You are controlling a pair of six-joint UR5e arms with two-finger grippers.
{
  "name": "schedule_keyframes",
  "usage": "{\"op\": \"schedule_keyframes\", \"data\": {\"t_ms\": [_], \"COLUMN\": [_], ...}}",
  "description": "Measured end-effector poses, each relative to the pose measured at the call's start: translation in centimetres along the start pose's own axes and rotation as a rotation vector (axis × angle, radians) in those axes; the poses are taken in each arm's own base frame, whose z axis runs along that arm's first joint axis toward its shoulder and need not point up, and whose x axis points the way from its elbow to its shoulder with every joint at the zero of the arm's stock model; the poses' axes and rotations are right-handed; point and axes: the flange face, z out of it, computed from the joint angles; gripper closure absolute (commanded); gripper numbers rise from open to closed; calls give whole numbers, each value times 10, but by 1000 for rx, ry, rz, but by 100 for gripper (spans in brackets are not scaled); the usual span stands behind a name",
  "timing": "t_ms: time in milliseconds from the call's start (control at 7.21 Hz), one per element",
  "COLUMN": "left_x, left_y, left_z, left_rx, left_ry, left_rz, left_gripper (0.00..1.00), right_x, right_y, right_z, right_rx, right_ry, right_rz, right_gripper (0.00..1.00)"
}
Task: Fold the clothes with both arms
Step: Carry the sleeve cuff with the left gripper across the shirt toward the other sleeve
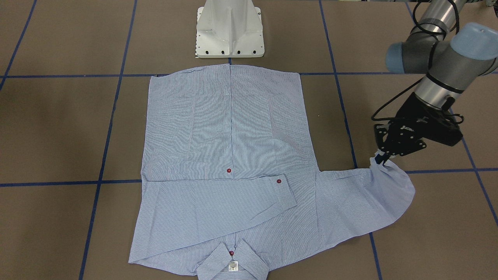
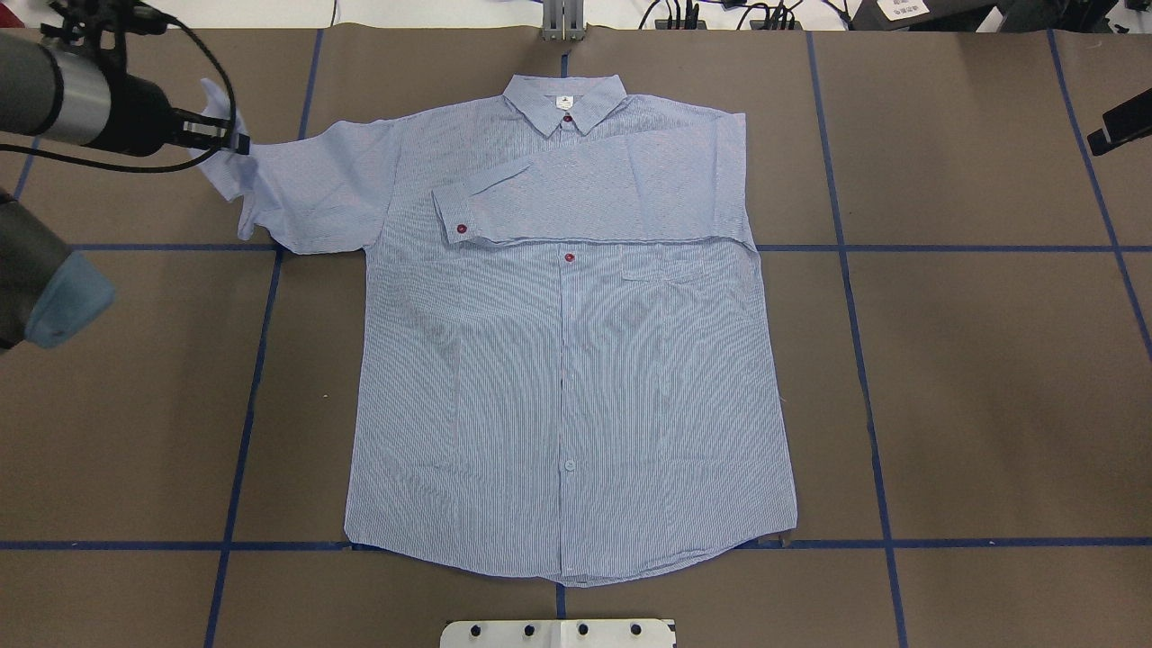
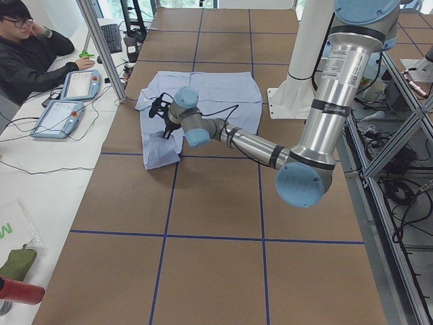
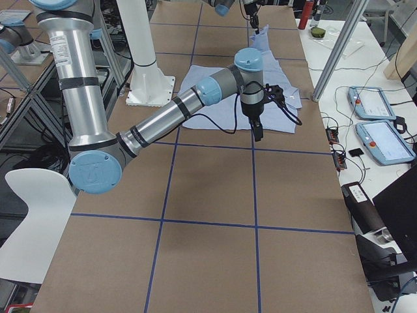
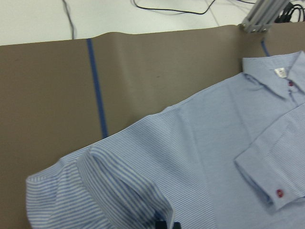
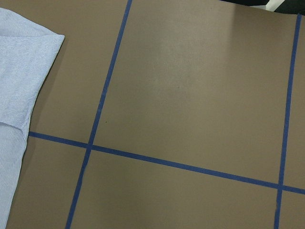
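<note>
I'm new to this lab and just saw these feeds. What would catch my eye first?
A blue-and-white striped shirt lies flat, front up, in the middle of the brown table, one sleeve already folded across its chest. At the robot's left, the left gripper is shut on the other sleeve, holding its end up off the table.
</note>
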Motion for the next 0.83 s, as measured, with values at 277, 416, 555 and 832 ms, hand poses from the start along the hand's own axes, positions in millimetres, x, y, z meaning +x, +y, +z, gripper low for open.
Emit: {"op": "schedule_keyframes", "data": {"t_ms": [277, 416, 555, 832], "left_x": [118, 167, 209, 256], "left_y": [-13, -21, -31, -42], "left_z": [23, 27, 33, 46], "left_rx": [40, 63, 71, 76], "left_ry": [72, 118, 156, 183], "left_rz": [74, 105, 126, 144], "left_gripper": [100, 100, 100, 100], "right_x": [0, 0, 1, 1], "right_y": [0, 0, 1, 1], "right_z": [0, 1, 1, 1], "right_rx": [-1, -2, -3, -4], "right_ry": [0, 0, 1, 1], "right_rz": [1, 2, 3, 4], "right_gripper": [0, 0, 0, 0]}}
